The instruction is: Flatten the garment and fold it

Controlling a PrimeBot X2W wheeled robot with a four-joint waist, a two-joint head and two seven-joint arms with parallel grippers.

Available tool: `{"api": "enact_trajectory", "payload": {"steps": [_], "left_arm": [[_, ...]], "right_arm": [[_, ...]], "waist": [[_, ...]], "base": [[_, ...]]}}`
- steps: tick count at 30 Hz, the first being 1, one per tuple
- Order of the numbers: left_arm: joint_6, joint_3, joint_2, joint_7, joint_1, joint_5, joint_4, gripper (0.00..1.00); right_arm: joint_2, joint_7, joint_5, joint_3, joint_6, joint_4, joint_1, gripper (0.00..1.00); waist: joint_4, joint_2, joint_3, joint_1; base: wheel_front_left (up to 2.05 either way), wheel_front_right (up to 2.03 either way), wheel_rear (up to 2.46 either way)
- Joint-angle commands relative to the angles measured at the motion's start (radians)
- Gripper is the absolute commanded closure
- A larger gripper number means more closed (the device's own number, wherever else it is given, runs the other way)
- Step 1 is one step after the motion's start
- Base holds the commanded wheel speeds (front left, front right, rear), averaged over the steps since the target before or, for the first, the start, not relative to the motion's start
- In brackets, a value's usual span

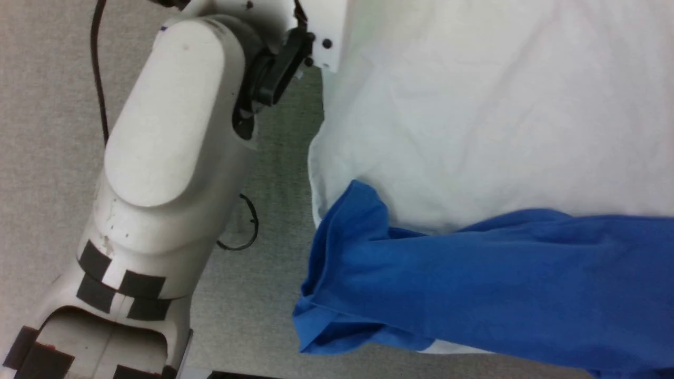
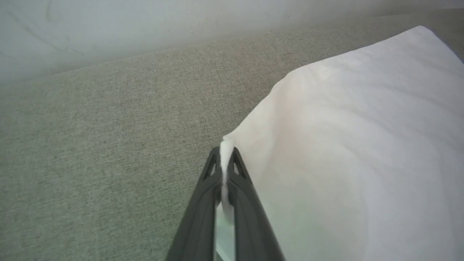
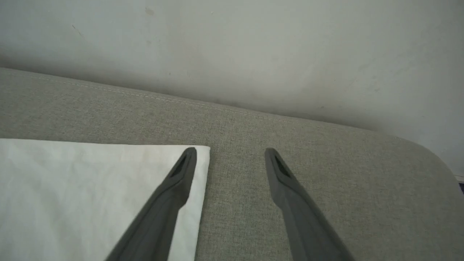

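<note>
Firmly together, the left tool (image 2: pixel 226 150) pinches a fold of white cloth between its two dark fingers (image 2: pixel 246 203) at the edge of the garment (image 2: pixel 344 145), a thin white knit shirt that peaks up at the grip above the grey woven cushion (image 2: pixel 108 145). The right tool (image 3: pixel 230 152) stands apart and empty, one finger over the shirt's square white corner, the other over bare cushion near its rear edge, below a pale wall (image 3: pixel 232 54). On the head view a bright blue sleeve (image 1: pixel 474 284) lies crosswise over the white body, at the cushion's near edge, beside the pale left forearm (image 1: pixel 168 131).

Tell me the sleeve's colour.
Bright blue. The sleeve of the garment shows best in the head view.
</note>
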Motion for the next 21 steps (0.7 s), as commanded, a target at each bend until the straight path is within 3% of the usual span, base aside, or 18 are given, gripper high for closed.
{"api": "enact_trajectory", "payload": {"steps": [1,13,14,15,16,17,21], "left_arm": [[-0.005,-0.003,-0.005,-0.007,-0.012,-0.002,0.0,1.0],[-0.001,-0.033,-0.037,-0.027,-0.042,-0.02,0.005,1.0],[0.001,-0.033,-0.038,-0.029,-0.043,-0.022,0.006,1.0],[0.003,-0.032,-0.039,-0.031,-0.045,-0.024,0.008,1.0],[0.004,-0.031,-0.039,-0.032,-0.047,-0.025,0.01,1.0],[0.005,-0.03,-0.038,-0.032,-0.049,-0.026,0.012,1.0],[0.008,-0.023,-0.032,-0.043,-0.059,-0.027,0.022,1.0]], "right_arm": [[0.0,0.002,-0.006,-0.003,-0.001,0.005,-0.005,0.0],[0.017,0.02,-0.058,-0.087,-0.001,0.054,0.006,0.0],[0.019,0.021,-0.063,-0.094,-0.001,0.055,0.005,0.36],[0.022,0.023,-0.067,-0.1,-0.001,0.056,0.005,0.55],[0.026,0.025,-0.071,-0.105,-0.001,0.056,0.006,0.85],[0.029,0.025,-0.074,-0.107,-0.001,0.053,0.006,1.0],[0.032,0.02,-0.079,-0.123,-0.001,0.046,0.01,1.0]], "waist": [[0.053,0.0,0.05,-0.0001],[0.122,0.0,0.115,-0.0001],[0.123,0.0,0.117,-0.0001],[0.123,0.0,0.119,-0.0001],[0.123,0.0,0.121,-0.0001],[0.121,0.0,0.122,-0.0001],[0.112,0.0,0.121,-0.0001]], "base": [[0.0,0.0,0.0],[0.0,0.0,0.0],[0.0,0.0,0.0],[0.0,0.0,0.0],[0.0,0.0,0.0],[0.0,0.0,0.0],[0.0,0.0,0.0]]}}
